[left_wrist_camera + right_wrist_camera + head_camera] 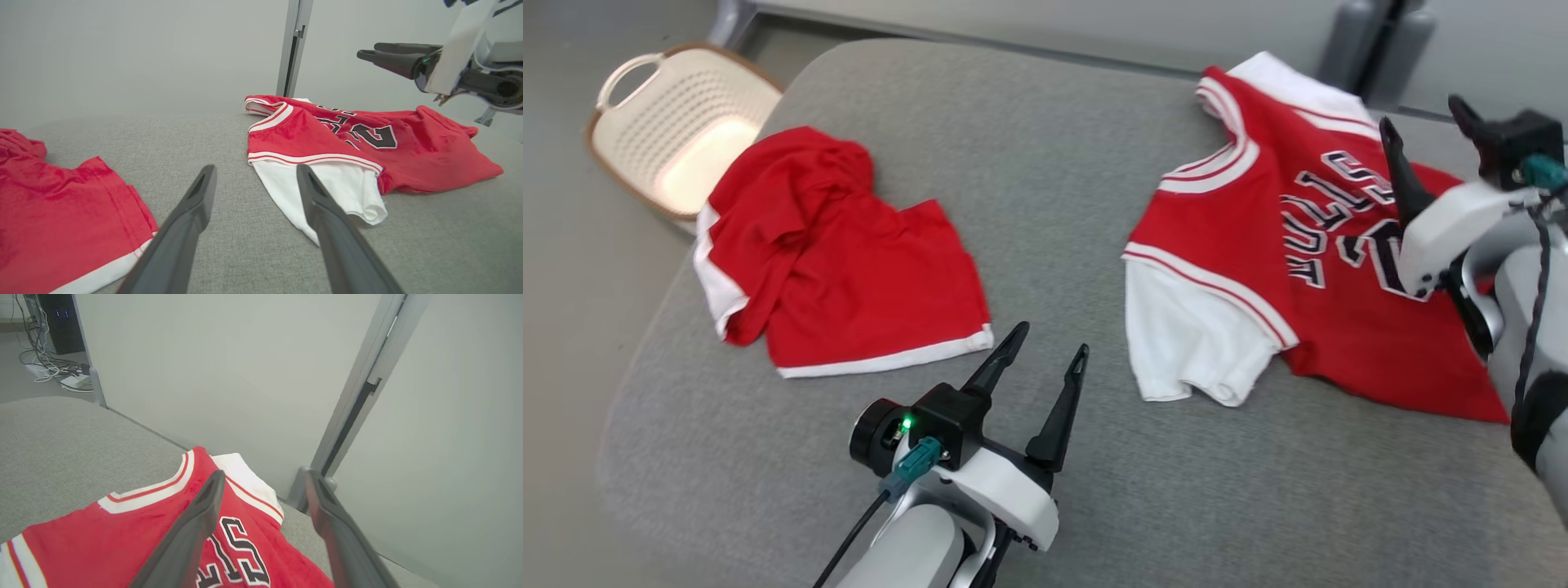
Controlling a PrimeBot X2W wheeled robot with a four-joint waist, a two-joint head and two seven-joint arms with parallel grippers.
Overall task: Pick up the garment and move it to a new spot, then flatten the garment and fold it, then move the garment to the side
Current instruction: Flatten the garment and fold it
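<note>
The grey padded bench (1045, 163) carries two garments, well apart. The red jersey (1258, 229) lies spread on its right side, dark lettering up, one white sleeve pointing toward the near edge and a rear corner at the bench's far rim. The red shorts (849, 278) lie rumpled on the left, white hem toward the robot. Off the bench's far left corner a cream basket (678, 106) stands on the floor (its holed walls and bright bottom are in plain sight). The left tool (1052, 338) hangs over bare bench between shorts and jersey, fingers apart, gripping nothing. The right tool (1419, 111) hovers above the jersey's lettering, fingers likewise apart.
</note>
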